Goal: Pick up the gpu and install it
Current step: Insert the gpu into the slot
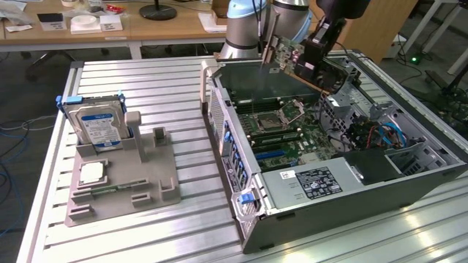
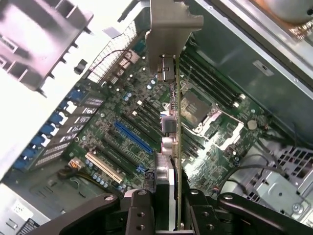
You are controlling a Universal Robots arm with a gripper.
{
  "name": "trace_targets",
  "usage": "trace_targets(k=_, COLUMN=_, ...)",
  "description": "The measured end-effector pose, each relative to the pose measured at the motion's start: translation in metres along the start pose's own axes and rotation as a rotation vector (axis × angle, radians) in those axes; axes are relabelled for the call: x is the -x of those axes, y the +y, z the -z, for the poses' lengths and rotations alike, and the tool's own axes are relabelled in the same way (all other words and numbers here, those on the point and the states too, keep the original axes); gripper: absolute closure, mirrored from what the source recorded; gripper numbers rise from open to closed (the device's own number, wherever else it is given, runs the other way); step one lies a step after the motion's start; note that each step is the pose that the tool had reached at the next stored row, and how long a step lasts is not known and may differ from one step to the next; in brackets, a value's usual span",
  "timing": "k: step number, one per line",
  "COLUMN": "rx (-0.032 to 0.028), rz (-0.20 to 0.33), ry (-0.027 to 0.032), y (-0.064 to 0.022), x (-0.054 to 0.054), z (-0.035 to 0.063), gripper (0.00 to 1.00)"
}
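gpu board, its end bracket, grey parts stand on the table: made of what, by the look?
gpu: green circuit-board laminate, matte, with small soldered parts on its face.
End bracket: looks like bare sheet metal, thin and flat with a dull silver sheen.
Parts stand: probably plastic, uniform matte grey with blocky posts. Moulded or printed, can't tell which.

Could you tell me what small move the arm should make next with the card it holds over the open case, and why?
Probably turn and shift the gpu toward the long blue slot before lowering it. The gripper is shut on the card, which hangs above the motherboard, and in the wrist view its edge runs at an angle to that slot.
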State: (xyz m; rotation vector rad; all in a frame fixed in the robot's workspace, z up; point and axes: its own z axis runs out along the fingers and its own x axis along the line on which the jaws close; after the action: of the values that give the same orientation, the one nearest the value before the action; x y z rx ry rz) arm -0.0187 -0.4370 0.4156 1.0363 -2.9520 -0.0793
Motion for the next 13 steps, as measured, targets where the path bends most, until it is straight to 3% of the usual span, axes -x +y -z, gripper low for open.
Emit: trace_targets(k=13, rx=0.0009, rz=0.166, ry=0.0086, y=0.0000, x=0.0000, z=0.0000, gripper=0.72)
